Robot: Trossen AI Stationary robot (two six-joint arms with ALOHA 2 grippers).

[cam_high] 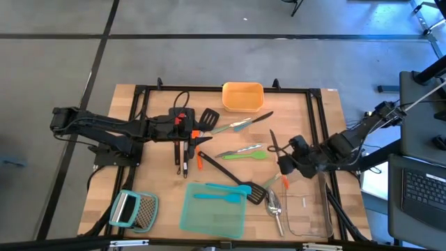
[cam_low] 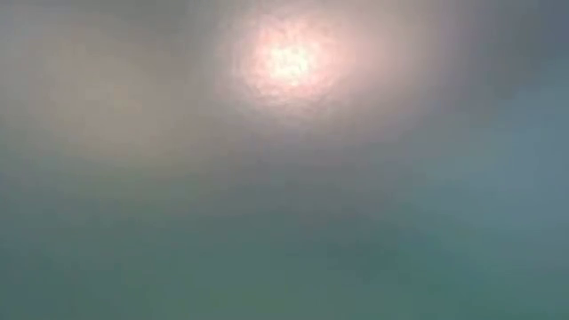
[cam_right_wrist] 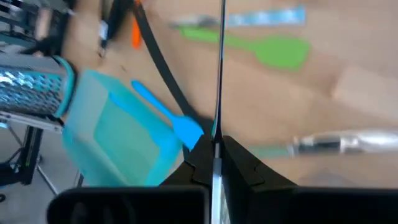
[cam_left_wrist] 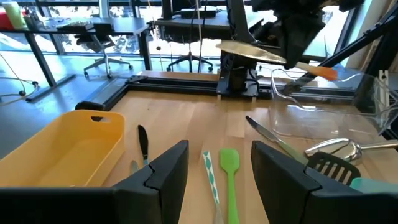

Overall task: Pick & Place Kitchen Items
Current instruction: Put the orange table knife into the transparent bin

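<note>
The light wooden table (cam_high: 317,122) with a black metal frame stands on a grey floor (cam_high: 209,49) of large tiles with dark seams. Beside the table, at the right edge of the high view, sits an open dark laptop (cam_high: 421,192). Beyond the table, the left wrist view shows tall bright windows (cam_left_wrist: 124,12), dark desks (cam_left_wrist: 93,26) and a wheeled black office chair (cam_left_wrist: 102,46). The low view gives only a blurred haze with one bright glow (cam_low: 289,62).
</note>
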